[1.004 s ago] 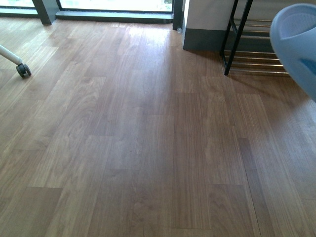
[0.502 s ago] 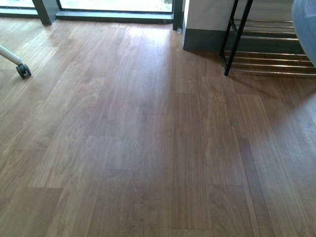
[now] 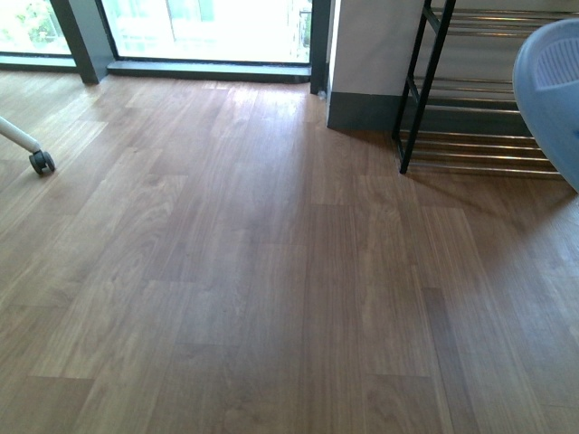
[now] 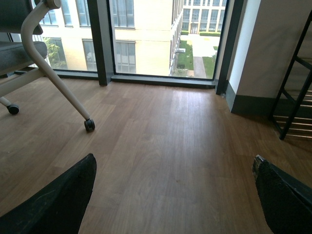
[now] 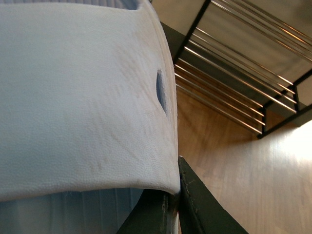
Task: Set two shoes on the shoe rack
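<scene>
My right pincer (image 5: 171, 201) grips the pale blue slide (image 5: 83, 97) near the shoe rack (image 3: 418, 99); my left pincer (image 4: 170, 195) gapes wide, empty, only its camera showing the chair's seat (image 4: 17, 53).

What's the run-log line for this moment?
right tool: shut on pale blue slide | left tool: open, empty | shoe rack: ahead right, slide not placed

Pale blue slide (image 3: 552, 90) aloft, nr black shoe rack (image 3: 470, 154)
</scene>
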